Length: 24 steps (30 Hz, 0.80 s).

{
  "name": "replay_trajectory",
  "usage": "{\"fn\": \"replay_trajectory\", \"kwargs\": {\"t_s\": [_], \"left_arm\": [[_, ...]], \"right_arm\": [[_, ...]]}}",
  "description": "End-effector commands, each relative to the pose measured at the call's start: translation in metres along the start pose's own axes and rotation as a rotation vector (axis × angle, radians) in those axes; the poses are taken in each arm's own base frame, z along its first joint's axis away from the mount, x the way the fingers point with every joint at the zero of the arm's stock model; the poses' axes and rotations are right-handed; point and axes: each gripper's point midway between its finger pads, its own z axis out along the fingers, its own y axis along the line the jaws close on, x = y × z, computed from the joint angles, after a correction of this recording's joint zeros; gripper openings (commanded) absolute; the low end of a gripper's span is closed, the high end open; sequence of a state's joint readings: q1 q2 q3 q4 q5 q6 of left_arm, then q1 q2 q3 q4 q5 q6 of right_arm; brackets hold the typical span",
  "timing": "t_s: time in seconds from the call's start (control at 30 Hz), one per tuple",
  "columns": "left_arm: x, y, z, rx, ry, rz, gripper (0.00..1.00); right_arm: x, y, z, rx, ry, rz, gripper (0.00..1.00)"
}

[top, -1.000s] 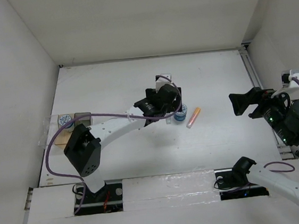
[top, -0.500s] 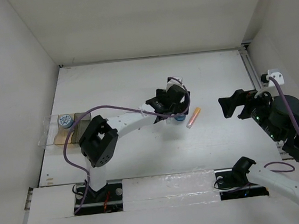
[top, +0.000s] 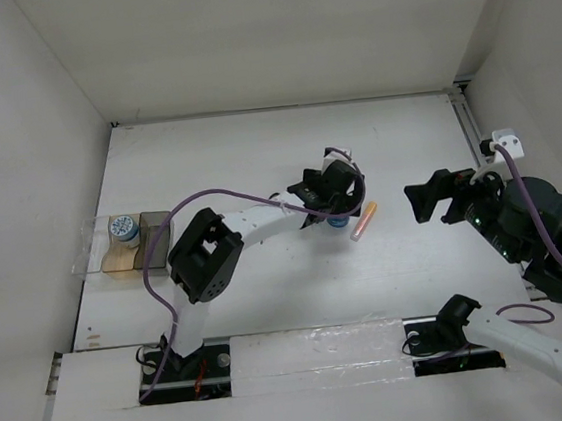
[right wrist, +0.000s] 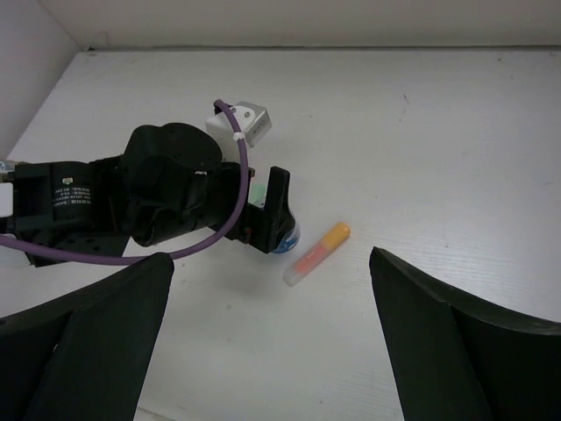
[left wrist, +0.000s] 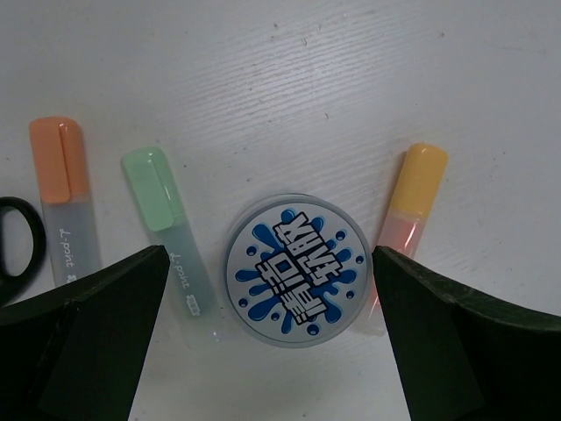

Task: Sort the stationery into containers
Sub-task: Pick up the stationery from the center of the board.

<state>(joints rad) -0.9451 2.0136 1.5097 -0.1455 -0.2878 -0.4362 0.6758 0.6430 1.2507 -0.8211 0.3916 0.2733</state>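
A round blue-and-white roll (left wrist: 295, 270) lies flat on the white table, just ahead of my open left gripper (left wrist: 273, 351), with one finger off to each side of it. To its left lie a green-capped pen (left wrist: 166, 230), an orange-capped pen (left wrist: 63, 200) and a black scissors handle (left wrist: 17, 247). An orange-pink highlighter (left wrist: 408, 209) lies to its right. From above, the left gripper (top: 335, 203) hides most of the roll (top: 339, 221), beside the highlighter (top: 363, 221). My right gripper (top: 431, 205) hovers open and empty, right of the highlighter (right wrist: 316, 253).
Two small bins stand side by side at the table's left edge: a clear one (top: 92, 252) and a smoky dark one (top: 154, 230). A second blue-and-white roll (top: 121, 227) sits there. White walls enclose the table on three sides.
The left gripper has shifted a little to the right and settled over the roll. The right arm has swung left toward the highlighter. Both grippers stayed open.
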Motion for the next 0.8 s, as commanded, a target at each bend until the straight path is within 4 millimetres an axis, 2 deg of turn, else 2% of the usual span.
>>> {"fn": "replay_trajectory", "kwargs": {"t_s": [0.0, 0.07, 0.27, 0.37, 0.53, 0.67, 0.7, 0.77], "left_arm": [[-0.020, -0.012, -0.004, 0.038, -0.048, -0.019, 1.00], [-0.021, -0.010, -0.004, 0.027, -0.054, -0.019, 1.00], [-0.007, -0.004, 0.002, 0.009, -0.022, -0.007, 1.00], [0.001, -0.003, 0.008, 0.000, -0.006, -0.009, 0.95], [0.001, -0.003, 0.008, 0.000, -0.006, -0.009, 0.93], [0.000, -0.006, 0.008, 0.012, -0.009, -0.012, 0.85], [0.000, -0.006, 0.008, 0.012, -0.009, -0.012, 0.78], [0.001, -0.007, 0.008, 0.020, -0.005, -0.003, 0.72]], "right_arm": [[-0.011, 0.007, 0.002, -0.032, -0.045, 0.003, 1.00], [-0.011, 0.007, 0.002, -0.032, -0.045, 0.003, 1.00], [-0.007, 0.009, 0.005, -0.041, -0.042, 0.002, 1.00], [-0.007, 0.011, 0.005, -0.051, -0.039, 0.002, 1.00], [-0.009, 0.013, 0.005, -0.062, -0.045, 0.005, 1.00], [-0.005, 0.013, 0.007, -0.060, -0.037, 0.002, 1.00], [-0.007, 0.014, 0.007, -0.062, -0.045, 0.005, 1.00], [-0.003, 0.015, 0.009, -0.070, -0.032, 0.001, 1.00]]}}
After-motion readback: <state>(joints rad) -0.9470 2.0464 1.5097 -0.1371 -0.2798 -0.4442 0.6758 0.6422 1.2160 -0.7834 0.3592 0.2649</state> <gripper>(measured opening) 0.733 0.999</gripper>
